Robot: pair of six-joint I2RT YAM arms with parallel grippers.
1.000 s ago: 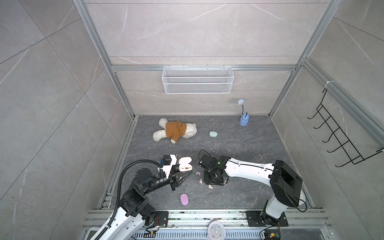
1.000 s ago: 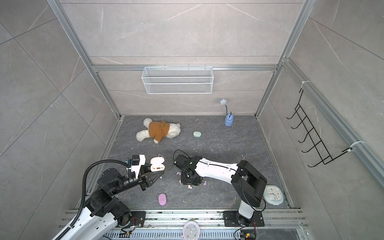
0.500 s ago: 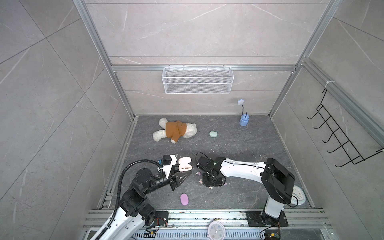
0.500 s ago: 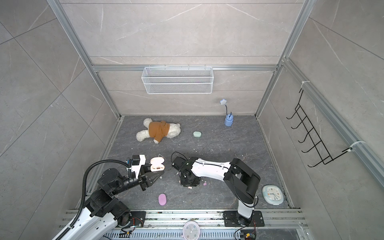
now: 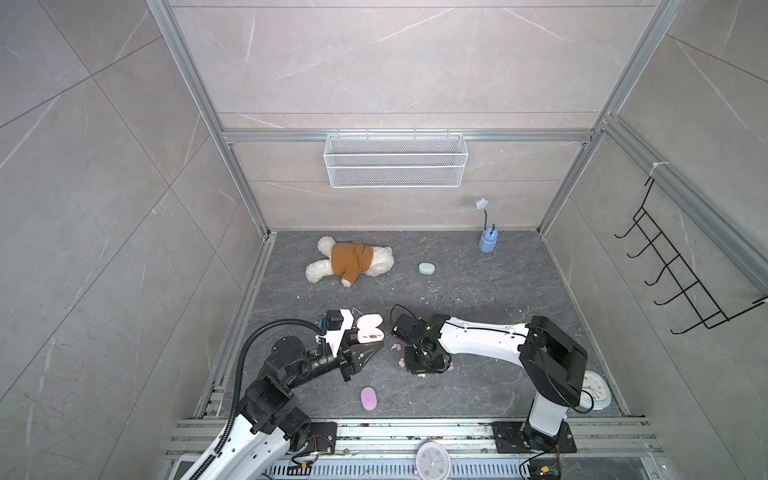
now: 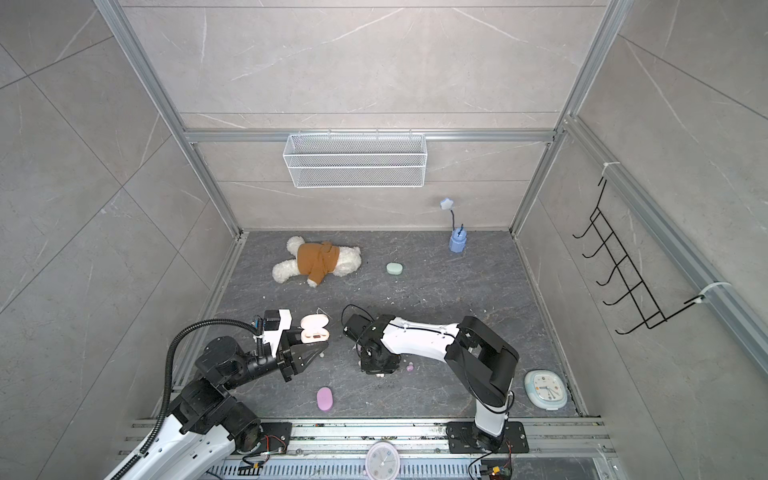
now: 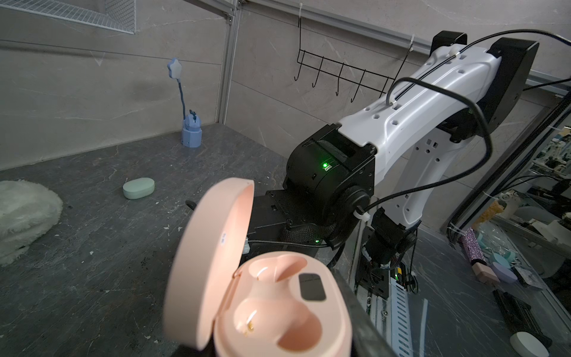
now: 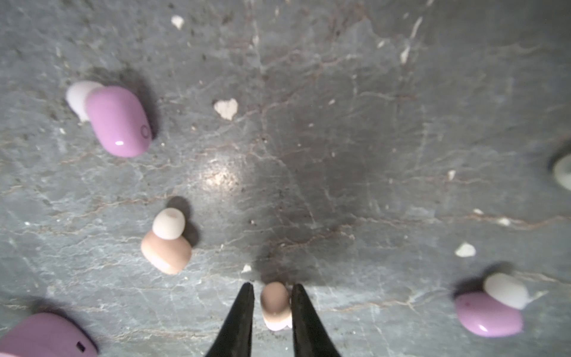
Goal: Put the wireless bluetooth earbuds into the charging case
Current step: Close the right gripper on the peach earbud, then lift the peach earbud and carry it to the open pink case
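- The right gripper (image 8: pixel 272 306) pointed down at the grey floor (image 8: pixel 370 123). Its black fingertips (image 8: pixel 304 312) stood narrowly apart on either side of one peach earbud (image 8: pixel 274 304), with one tip touching it and a sliver of gap at the other. A firm hold could not be told.
- The left gripper (image 5: pixel 372 345) was clamped on the pink charging case (image 7: pixel 278 309), whose lid stood open and whose two wells were bare.
- The loose buds lay mid-floor between the arms, toward the front rail and well apart from the side walls. Bare floor ran behind them to the plush bear (image 5: pixel 349 262) and the blue lamp (image 5: pixel 488 241) by the back wall.
- Buds counted in the right wrist view: two peach, the second peach earbud (image 8: pixel 167 247) lying free, and two lilac earbuds (image 8: pixel 119 122).
- There were three cases: the pink one, a mint case (image 5: pixel 427 268) and a lilac case (image 5: pixel 368 398), the last two closed.
- There were two clocks: a blue clock (image 6: pixel 545 390) and a pink clock (image 6: pixel 382 460).
- A sticker (image 7: pixel 223 239) inside the lid was too small to read.
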